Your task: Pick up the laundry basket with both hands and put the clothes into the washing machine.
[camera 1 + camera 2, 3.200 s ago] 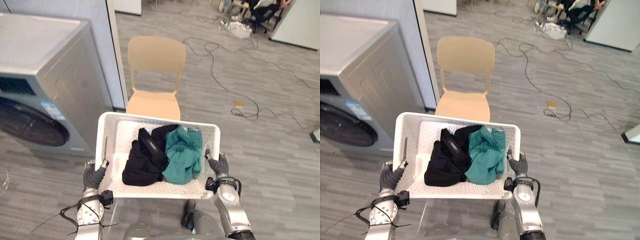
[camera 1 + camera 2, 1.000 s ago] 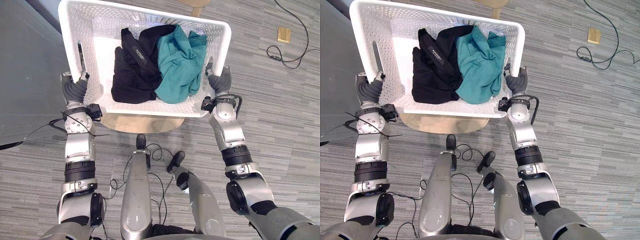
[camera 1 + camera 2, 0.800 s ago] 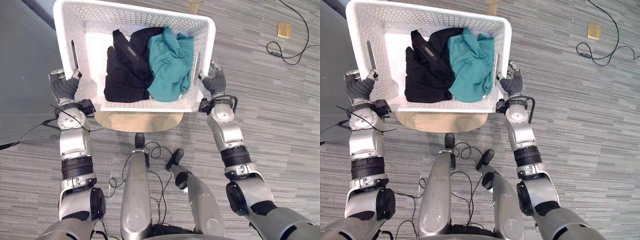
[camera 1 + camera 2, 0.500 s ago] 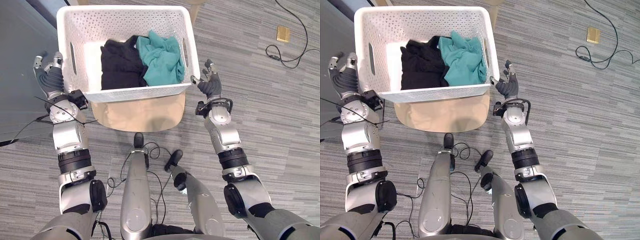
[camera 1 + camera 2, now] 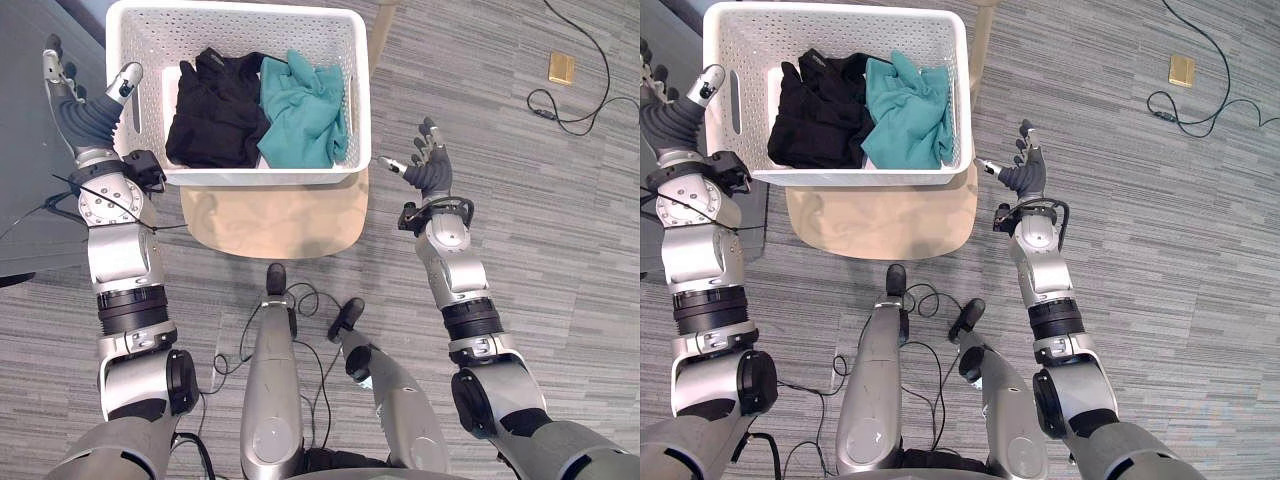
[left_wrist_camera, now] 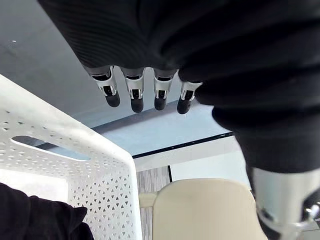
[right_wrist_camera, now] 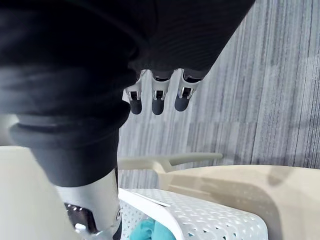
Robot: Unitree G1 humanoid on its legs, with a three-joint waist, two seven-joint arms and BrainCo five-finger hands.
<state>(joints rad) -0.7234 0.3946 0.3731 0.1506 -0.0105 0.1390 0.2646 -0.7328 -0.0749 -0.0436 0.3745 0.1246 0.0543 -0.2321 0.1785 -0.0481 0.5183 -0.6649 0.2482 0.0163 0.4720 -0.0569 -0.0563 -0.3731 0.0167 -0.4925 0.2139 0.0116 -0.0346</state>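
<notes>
While the basket rests on the chair seat, a black garment and a teal one lie side by side inside it, black on the left. Neither hand holds it. The left hand stands just beside its left wall, fingers straight. The right hand hangs spread over the floor, apart from its right corner.
</notes>
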